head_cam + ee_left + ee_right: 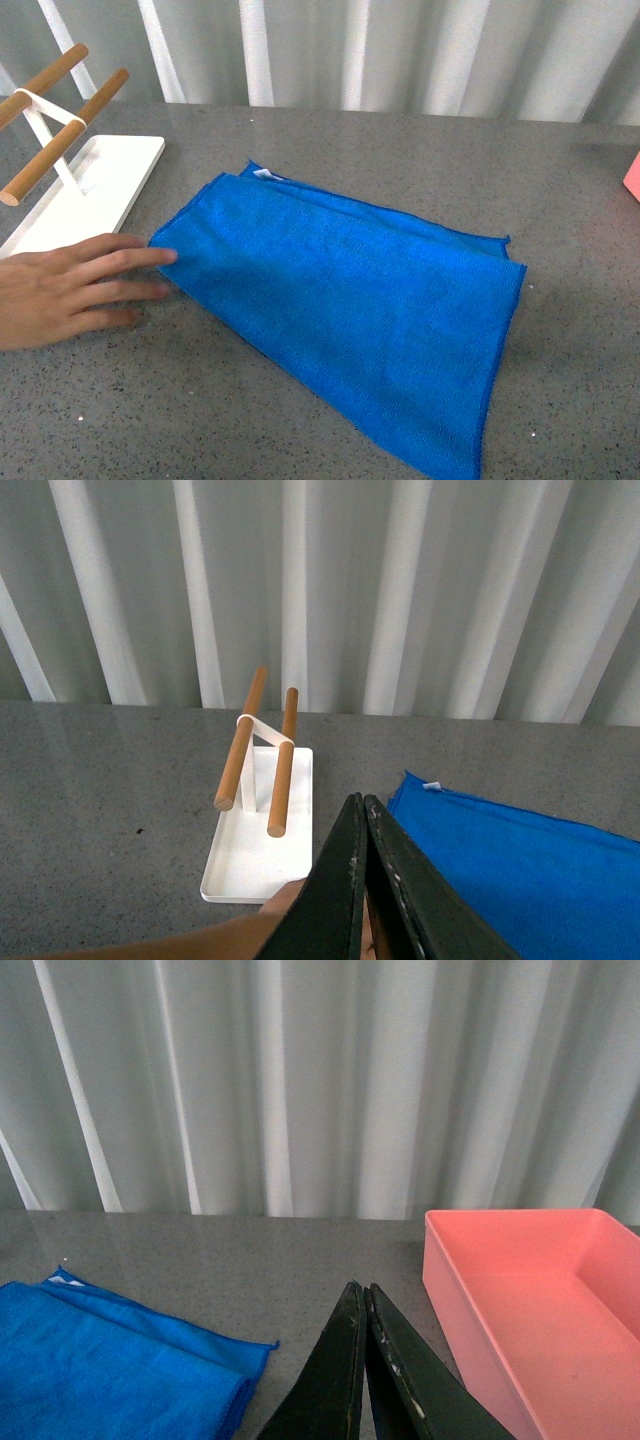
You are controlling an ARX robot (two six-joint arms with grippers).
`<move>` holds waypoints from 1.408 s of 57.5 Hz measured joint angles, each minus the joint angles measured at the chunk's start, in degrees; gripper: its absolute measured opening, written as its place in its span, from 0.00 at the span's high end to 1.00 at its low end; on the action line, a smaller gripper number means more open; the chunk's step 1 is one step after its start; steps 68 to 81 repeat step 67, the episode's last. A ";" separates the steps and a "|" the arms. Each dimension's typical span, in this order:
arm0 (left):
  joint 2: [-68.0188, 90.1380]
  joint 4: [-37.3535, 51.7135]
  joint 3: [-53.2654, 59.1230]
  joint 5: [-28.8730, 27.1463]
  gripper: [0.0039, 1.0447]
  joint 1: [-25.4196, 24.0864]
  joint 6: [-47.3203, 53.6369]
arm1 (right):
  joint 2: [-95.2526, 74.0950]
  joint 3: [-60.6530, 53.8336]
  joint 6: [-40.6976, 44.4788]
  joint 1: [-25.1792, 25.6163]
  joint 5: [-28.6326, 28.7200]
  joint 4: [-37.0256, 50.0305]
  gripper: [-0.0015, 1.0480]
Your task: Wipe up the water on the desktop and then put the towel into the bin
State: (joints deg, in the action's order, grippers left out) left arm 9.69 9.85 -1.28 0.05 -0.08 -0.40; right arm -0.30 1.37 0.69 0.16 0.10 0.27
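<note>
The blue towel (pixel 350 300) lies flat and folded on the dark-grey speckled desktop (pixel 420 160), a small white tag at its far corner. The towel also shows in the left wrist view (pixel 520 860) and the right wrist view (pixel 110 1370). A pink bin (pixel 540 1310) stands on the desktop to the right; only its corner (pixel 632 178) shows in the front view. My left gripper (pixel 362 802) is shut and empty, above the towel's left end. My right gripper (pixel 360 1290) is shut and empty, between towel and bin. No water is visible.
A person's hand (pixel 70 290) rests on the desktop, fingers touching the towel's left edge. A white rack base (pixel 90 190) with two wooden rods (pixel 60 135) stands at the far left. White curtains hang behind the desktop.
</note>
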 joint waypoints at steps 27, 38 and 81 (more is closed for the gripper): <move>-9.46 -9.73 0.00 -0.02 0.81 0.00 -0.02 | 0.07 0.00 -0.07 0.00 0.00 -0.24 0.88; -9.46 -9.73 0.00 -0.02 0.47 0.00 -0.02 | 0.07 0.00 -0.07 0.00 0.00 -0.24 0.54; -9.46 -9.73 0.00 -0.04 0.06 -0.02 0.13 | 0.07 0.00 -0.13 0.00 0.00 -0.24 0.07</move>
